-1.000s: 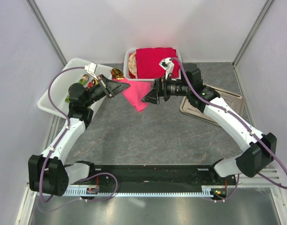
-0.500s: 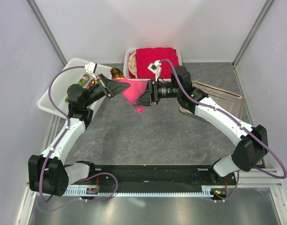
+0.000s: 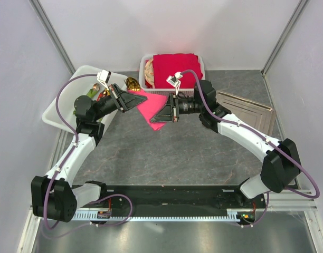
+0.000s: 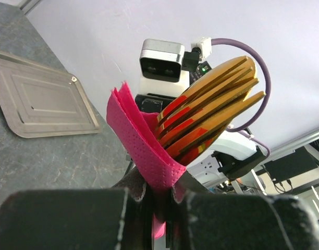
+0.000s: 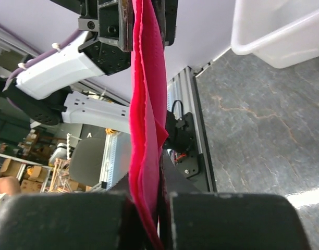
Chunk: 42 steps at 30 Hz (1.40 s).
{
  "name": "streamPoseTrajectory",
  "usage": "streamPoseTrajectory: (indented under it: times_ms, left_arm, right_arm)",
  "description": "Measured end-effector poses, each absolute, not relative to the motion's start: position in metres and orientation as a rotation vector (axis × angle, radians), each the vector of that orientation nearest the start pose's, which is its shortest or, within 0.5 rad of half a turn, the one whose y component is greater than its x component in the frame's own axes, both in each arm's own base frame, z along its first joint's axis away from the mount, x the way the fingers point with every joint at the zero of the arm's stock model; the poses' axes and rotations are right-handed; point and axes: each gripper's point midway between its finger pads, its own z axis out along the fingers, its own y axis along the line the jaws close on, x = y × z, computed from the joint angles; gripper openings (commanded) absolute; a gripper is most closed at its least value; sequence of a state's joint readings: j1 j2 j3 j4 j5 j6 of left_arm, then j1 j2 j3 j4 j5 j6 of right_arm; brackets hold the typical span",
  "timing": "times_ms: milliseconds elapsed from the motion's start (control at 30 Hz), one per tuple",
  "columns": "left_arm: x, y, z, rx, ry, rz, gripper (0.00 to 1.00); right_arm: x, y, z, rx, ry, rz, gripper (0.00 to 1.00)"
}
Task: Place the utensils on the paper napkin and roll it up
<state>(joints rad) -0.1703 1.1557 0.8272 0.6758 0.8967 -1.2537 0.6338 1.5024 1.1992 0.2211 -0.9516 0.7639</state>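
The pink paper napkin [image 3: 150,105] hangs folded in the air between the two arms, above the grey table. My left gripper [image 3: 131,100] is shut on its left end. In the left wrist view the napkin [image 4: 133,130] curls out of my left gripper [image 4: 162,200] around several gold utensils [image 4: 211,104], which fan out of the fold. From above the utensils are visible too. My right gripper [image 3: 160,115] is shut on the napkin's lower right part. In the right wrist view the sheet [image 5: 146,104] runs straight up from between my right gripper [image 5: 151,208] jaws.
A white bin [image 3: 58,105] at the left holds green and red napkin bundles with gold spoons. At the back, a white basket [image 3: 145,59] holds a stack of red napkins [image 3: 174,68]. A flat metal tray [image 3: 246,108] lies right of the arms.
My right gripper has moved left onto the napkin and gone from open to shut on it. The left gripper has kept its hold in about the same place.
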Motion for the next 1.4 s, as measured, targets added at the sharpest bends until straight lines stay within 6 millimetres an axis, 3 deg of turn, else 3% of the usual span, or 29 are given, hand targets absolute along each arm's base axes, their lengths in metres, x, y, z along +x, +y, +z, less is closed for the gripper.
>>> streamPoseTrajectory:
  times_ms: [67,100,267,500,633,667,700,967,1133,1400]
  left_arm:
    - [0.279,-0.213,0.374,0.098,1.586,-1.706,0.02]
    - [0.279,-0.213,0.375,0.099,1.583,-1.707,0.02]
    - [0.279,-0.213,0.376,0.099,1.575,-1.704,0.02]
    - [0.280,-0.212,0.376,0.097,1.573,-1.703,0.02]
    - [0.280,-0.212,0.376,0.095,1.573,-1.704,0.02]
    - [0.280,-0.212,0.377,0.096,1.571,-1.705,0.02]
    - [0.279,-0.212,0.377,0.097,1.571,-1.705,0.02]
    - [0.283,-0.212,0.371,0.058,1.604,-1.705,0.06]
    - [0.287,-0.211,0.366,0.016,1.628,-1.685,0.29]
    - [0.296,-0.210,0.361,-0.027,1.628,-1.630,0.41]
  right_arm:
    - [0.228,0.367,0.320,-0.731,1.827,1.785,0.28]
    - [0.228,0.367,0.321,-0.727,1.825,1.793,0.44]
    - [0.227,0.368,0.325,-0.702,1.823,1.823,0.50]
    - [0.226,0.368,0.325,-0.671,1.815,1.863,0.39]
    - [0.226,0.368,0.323,-0.663,1.822,1.868,0.15]
    - [0.226,0.368,0.322,-0.665,1.821,1.865,0.03]
    - [0.226,0.368,0.321,-0.668,1.820,1.861,0.00]
    - [0.231,0.368,0.315,-0.703,1.816,1.794,0.00]
    - [0.234,0.369,0.312,-0.702,1.836,1.765,0.00]
    - [0.238,0.372,0.307,-0.675,1.866,1.746,0.00]
